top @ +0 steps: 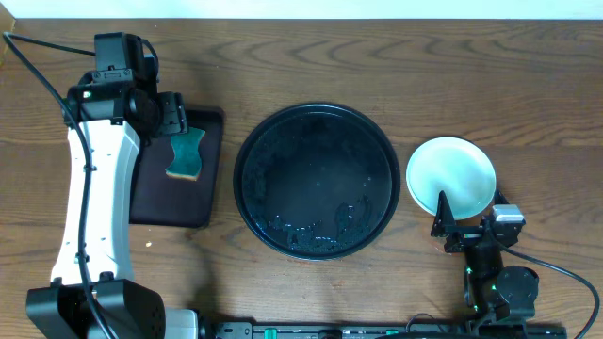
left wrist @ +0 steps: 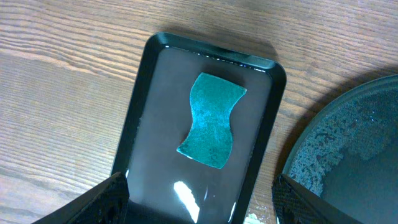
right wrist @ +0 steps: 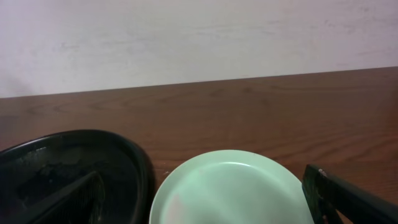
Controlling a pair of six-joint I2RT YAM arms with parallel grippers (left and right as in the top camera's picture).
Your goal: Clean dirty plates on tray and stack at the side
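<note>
You have one large round black tray, one smaller dark rectangular tray and one teal sponge on the one table. Of plates you can count only one for sure, a light mint-green plate; whether more plates lie under it, the views do not let you tell. You also have two grippers, one left gripper and one right gripper, so together it makes two trays, one sponge, one countable plate and two grippers.
</note>
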